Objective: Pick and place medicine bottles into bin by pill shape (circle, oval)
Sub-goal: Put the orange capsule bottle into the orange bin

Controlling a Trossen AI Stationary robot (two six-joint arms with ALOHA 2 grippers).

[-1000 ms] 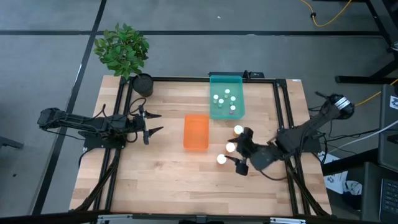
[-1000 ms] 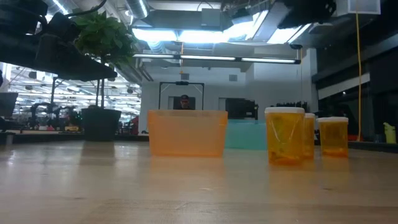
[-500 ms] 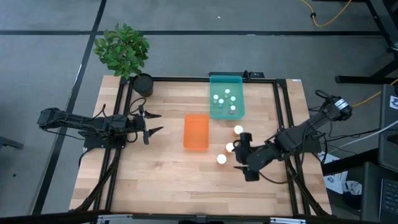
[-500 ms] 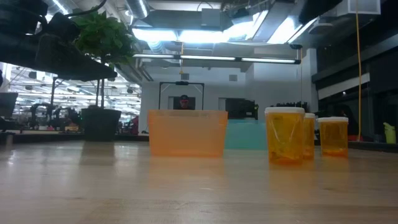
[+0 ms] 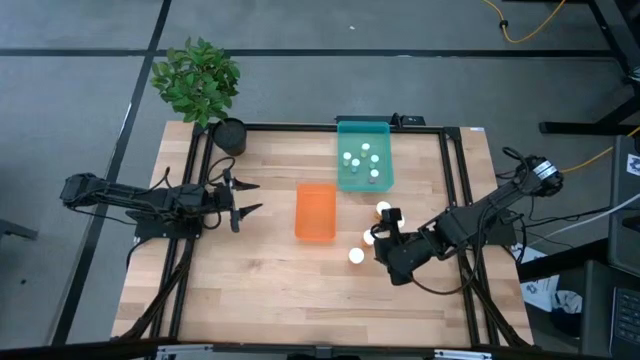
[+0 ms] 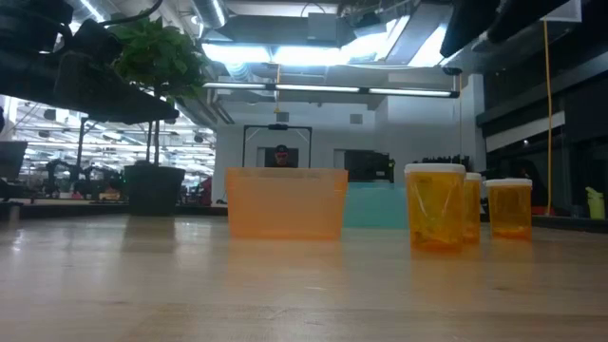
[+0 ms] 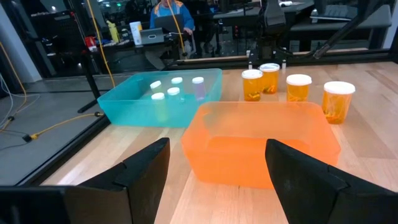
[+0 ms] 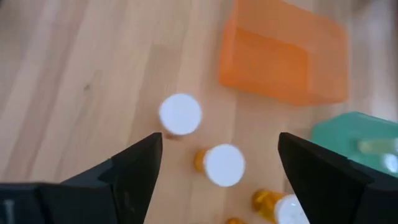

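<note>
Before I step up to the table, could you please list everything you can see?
Medicine bottles: four, amber with white caps, standing on the table beside the bins.
Smaller bottles: five, white caps, inside the teal bin.
Teal bin: one, at the table's far edge.
Orange bin: one, empty, mid-table.
Potted plant: one, green, far left corner.
Table: one, light wood.
Persons: two, one in the room behind, one at a laptop off to the right.
Left gripper: open, left of the orange bin.
Right gripper: open, over the table bottles.

We see amber medicine bottles (image 5: 356,255) with white caps standing upright right of the orange bin (image 5: 315,212); smaller bottles (image 5: 360,162) sit inside the far teal bin (image 5: 341,133).
</note>
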